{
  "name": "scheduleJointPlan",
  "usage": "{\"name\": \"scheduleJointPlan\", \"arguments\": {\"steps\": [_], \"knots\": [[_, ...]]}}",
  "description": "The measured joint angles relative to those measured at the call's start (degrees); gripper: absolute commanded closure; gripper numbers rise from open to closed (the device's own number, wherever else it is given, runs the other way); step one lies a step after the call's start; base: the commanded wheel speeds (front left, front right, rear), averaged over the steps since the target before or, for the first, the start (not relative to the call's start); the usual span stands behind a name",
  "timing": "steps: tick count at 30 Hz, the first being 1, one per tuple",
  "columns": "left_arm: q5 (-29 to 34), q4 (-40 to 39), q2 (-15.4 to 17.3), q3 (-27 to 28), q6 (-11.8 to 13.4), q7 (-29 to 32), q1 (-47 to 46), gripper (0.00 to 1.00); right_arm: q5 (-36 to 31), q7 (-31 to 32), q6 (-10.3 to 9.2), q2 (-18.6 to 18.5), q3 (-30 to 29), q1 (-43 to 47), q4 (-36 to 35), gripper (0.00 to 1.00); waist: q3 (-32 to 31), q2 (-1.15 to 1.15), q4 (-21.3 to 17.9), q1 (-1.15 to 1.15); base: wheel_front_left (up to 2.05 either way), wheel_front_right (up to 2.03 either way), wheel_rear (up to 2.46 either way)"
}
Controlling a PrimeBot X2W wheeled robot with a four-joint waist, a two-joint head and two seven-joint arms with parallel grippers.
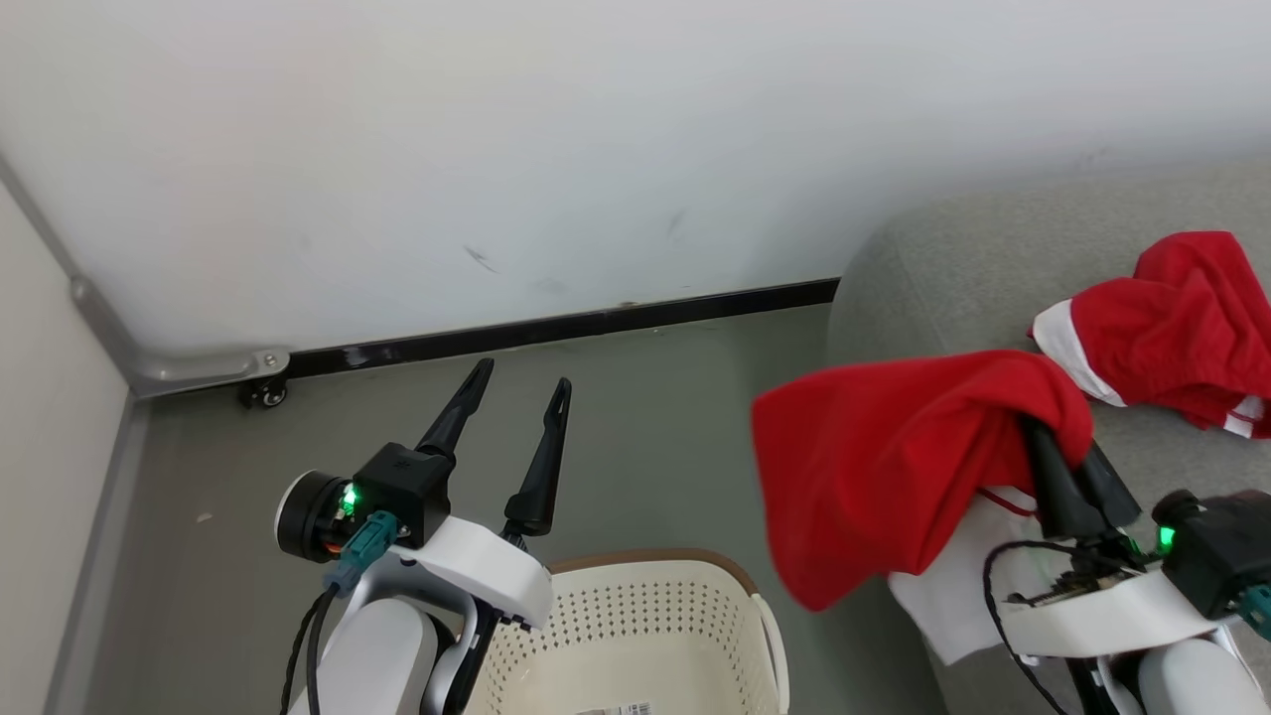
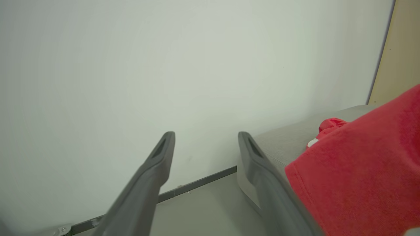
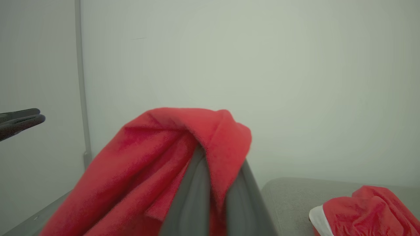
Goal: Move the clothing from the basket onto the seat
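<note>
Red garment [image 1: 874,477] clenched in my right gripper [image 1: 1067,477], held at the left edge of the grey seat [image 1: 953,268] — most of it hangs above the floor [image 1: 645,427], so letting go here could drop it off. Left gripper [image 1: 525,373] gapes empty near the basket [image 1: 685,606]. Head view shows that overhang; right wrist view gives the pinched fold close up

Clothing [image 1: 874,467] red, white trim; basket [image 1: 645,616] cream, perforated, brown rim; seat [image 1: 953,268] grey.
</note>
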Motion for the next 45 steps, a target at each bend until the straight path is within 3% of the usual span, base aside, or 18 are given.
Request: {"name": "scheduleJointPlan", "arguments": {"steps": [12,31,40,45], "knots": [[-0.62,-1.51,-0.82,0.01,-0.42,-0.03,1.16,0.0,-1.74,0.0,0.0,2.12,-8.39,7.53,-4.5,1.0,-0.38,0.0,-4.94,0.0,0.0,0.0,0.0],[-1.02,-4.04,-0.98,3.24,0.04,-0.08,4.27,0.0,-2.25,0.07,0.0,3.75,-7.49,11.43,-8.27,1.0,0.03,0.0,-15.03,0.0,0.0,0.0,0.0],[-0.49,-6.14,0.36,5.6,2.02,-0.08,6.31,0.0,0.96,0.11,0.0,3.59,-8.59,6.93,-6.22,1.0,1.07,0.0,-18.44,0.0,0.0,0.0,0.0],[0.16,-7.38,1.0,6.45,3.01,-0.09,6.76,0.0,2.02,1.08,0.0,0.49,-9.24,-1.16,-4.08,1.0,2.33,0.0,-19.19,0.0,0.0,0.0,0.0]]}}
